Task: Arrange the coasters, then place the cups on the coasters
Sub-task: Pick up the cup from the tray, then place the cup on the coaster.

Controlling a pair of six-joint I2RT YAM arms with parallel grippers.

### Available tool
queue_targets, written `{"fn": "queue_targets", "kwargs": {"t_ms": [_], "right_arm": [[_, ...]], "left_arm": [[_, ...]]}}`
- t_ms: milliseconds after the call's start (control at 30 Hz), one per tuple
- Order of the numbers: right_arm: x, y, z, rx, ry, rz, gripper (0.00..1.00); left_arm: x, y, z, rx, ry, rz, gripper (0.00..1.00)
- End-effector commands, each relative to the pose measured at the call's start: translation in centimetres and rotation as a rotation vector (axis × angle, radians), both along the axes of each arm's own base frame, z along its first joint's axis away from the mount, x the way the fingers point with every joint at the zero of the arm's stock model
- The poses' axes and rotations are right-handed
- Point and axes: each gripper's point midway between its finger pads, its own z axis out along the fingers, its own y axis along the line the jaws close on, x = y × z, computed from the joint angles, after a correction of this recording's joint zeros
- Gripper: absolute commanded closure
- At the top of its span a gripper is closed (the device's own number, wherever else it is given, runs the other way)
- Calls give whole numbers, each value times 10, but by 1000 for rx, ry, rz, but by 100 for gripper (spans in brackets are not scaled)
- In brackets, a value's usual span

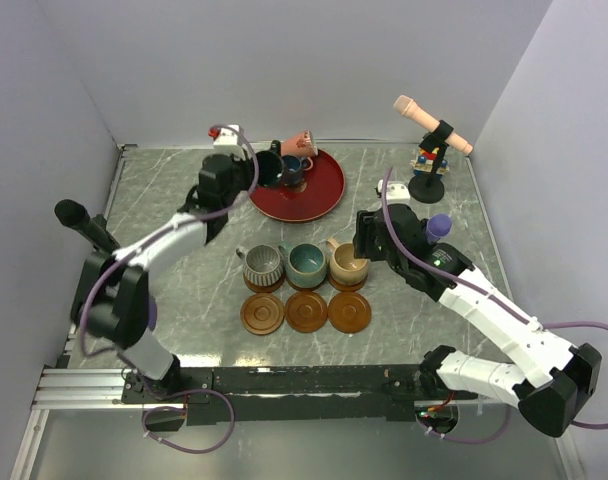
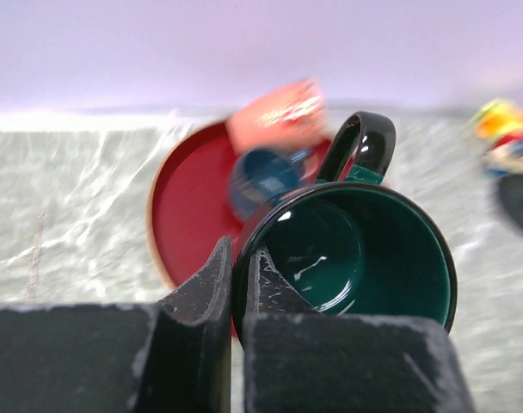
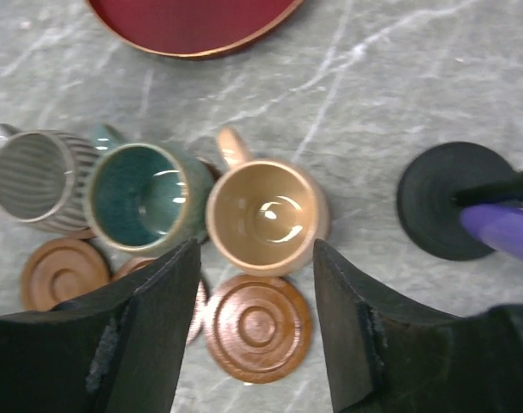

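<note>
Your left gripper (image 2: 236, 288) is pinched tight on the near wall of the dark green glazed ceramic mug (image 2: 356, 258). One finger is inside the rim and one outside, and the looped handle points away from the wrist. The mug is at the left edge of the glossy round red plate (image 2: 188, 215); it hangs well above, clear of the plate. Just behind it on the plate are the dark blue ceramic mug (image 2: 261, 176) and the terracotta-pink mug (image 2: 279, 116), which lies tilted.

Nearer the arm bases, the grey ribbed mug (image 1: 261, 265), the teal mug (image 1: 307, 262) and the beige mug (image 1: 348, 263) stand in a row, apparently each on a coaster. Three round brown wooden coasters (image 1: 306, 311) with ring grooves lie bare in front of them. Your right gripper (image 3: 255, 249) hangs spread wide above the beige mug, holding nothing.

The hold is a thin pinch on one wall, so the mug's weight could swing it down or slide it free in transit. Setting down on a bare coaster means passing close to the standing row and the right arm, so a low carry could knock a mug.
</note>
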Motion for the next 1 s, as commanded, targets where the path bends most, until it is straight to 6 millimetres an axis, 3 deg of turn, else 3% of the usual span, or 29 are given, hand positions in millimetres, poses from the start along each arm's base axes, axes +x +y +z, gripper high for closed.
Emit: {"fn": "queue_targets", "kwargs": {"t_ms": [0, 167, 433, 600, 800, 967], "right_arm": [[9, 34, 45, 141, -80, 39, 40], [11, 60, 68, 170, -123, 25, 41], [15, 93, 78, 210, -145, 7, 41], [24, 112, 69, 158, -123, -6, 42], [33, 122, 67, 116, -116, -22, 43], [38, 128, 47, 67, -64, -39, 49]], "left_arm": [[-41, -9, 86, -124, -276, 114, 99], [-78, -17, 74, -228, -159, 232, 99], [-123, -29, 54, -359, -39, 362, 99], [-147, -43, 47, -416, -20, 378, 99], [-163, -48, 43, -454, -8, 400, 99], [-171, -50, 42, -479, -4, 421, 99]]}}
